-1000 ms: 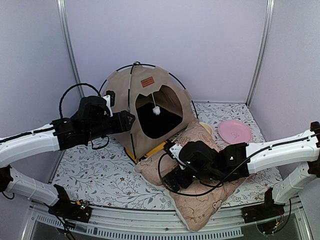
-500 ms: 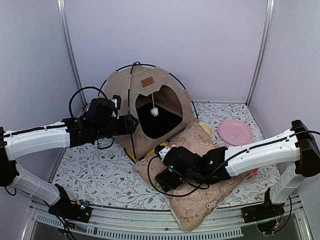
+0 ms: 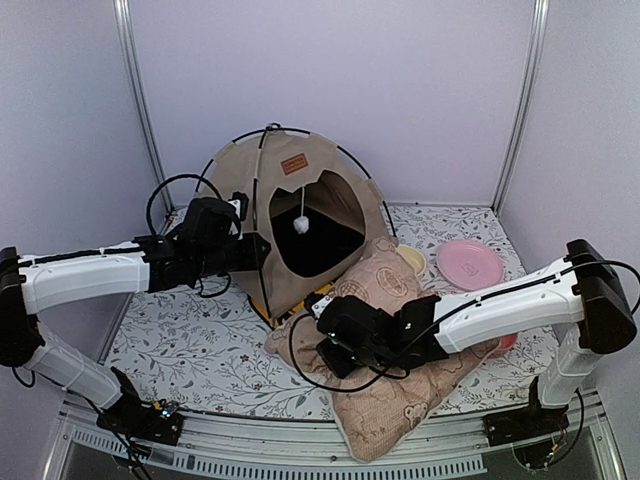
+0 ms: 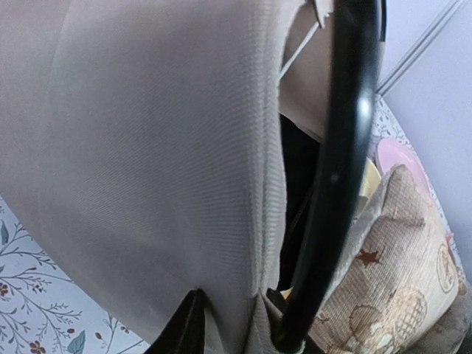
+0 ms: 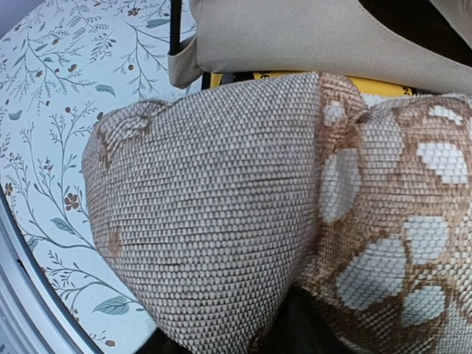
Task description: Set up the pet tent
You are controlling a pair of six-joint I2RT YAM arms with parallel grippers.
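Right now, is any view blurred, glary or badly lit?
Top external: sharp and evenly lit with soft shadows; only the inside of the tent goes black. Left wrist: very close, tent cloth slightly soft, glare streak down the pole. Right wrist: cushion weave crisp, bottom edge dark.

Top external: high rear vantage, looking forward and down. Left wrist: tight against pet tent (image 4: 147, 147). Right wrist: tight on cushion (image 5: 214, 214). All three share both.
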